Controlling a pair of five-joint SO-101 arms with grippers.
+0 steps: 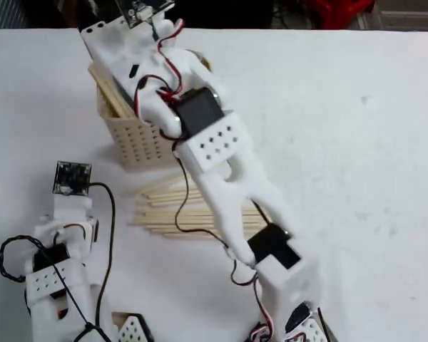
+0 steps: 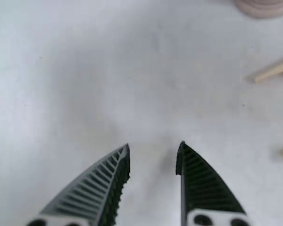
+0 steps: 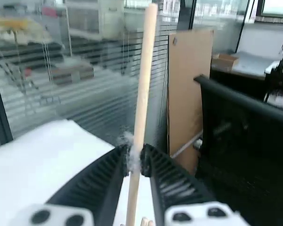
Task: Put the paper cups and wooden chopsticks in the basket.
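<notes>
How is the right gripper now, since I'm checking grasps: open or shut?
Shut on a wooden chopstick: in the right wrist view, the right gripper has its jaws pressed against the stick from both sides.

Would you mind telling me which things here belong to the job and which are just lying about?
For the job:
basket
chopsticks leaning in it
chopstick pile on the table
single chopstick clamped in the right gripper
left gripper, open over the table

Just lying about, in the room behind:
brown board
window blinds
</notes>
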